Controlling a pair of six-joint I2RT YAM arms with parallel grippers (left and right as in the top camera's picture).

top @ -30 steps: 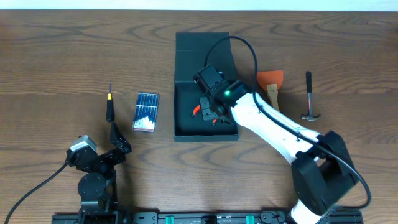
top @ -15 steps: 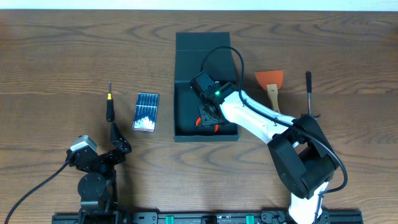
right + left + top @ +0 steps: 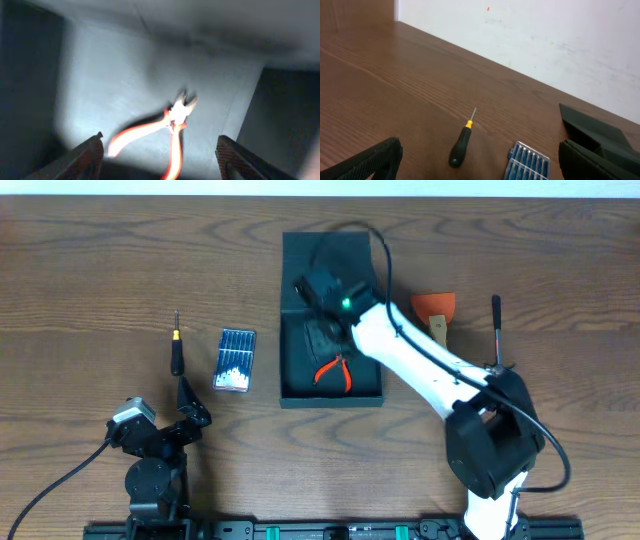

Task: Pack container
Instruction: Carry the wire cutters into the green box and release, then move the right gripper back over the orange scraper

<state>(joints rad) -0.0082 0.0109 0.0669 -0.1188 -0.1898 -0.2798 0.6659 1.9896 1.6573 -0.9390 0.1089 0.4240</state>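
The container (image 3: 291, 394) is a dark teal square box at the table's middle, its flap lid (image 3: 325, 252) folded open away from me. Red-handled pliers (image 3: 335, 370) lie loose on its floor, handles spread. My right gripper (image 3: 322, 337) hangs open over the box, just beyond the pliers and apart from them. The right wrist view shows the pliers (image 3: 167, 125) on the lit floor (image 3: 100, 90) ahead of my right gripper (image 3: 160, 156), with nothing between its fingers. My left gripper (image 3: 192, 404) rests open near the front left edge; its wrist view shows the left gripper (image 3: 480, 165) wide and empty.
A black-handled screwdriver (image 3: 177, 352) (image 3: 461, 149) and a small blue case of bits (image 3: 235, 360) (image 3: 527, 162) lie left of the box. An orange scraper (image 3: 436, 313) and a hammer (image 3: 497, 335) lie to its right. The right arm's cable arcs over the lid.
My right gripper has opened and let go of the pliers, which now lie on the box floor. It has drawn back toward the lid. The left arm has not moved.
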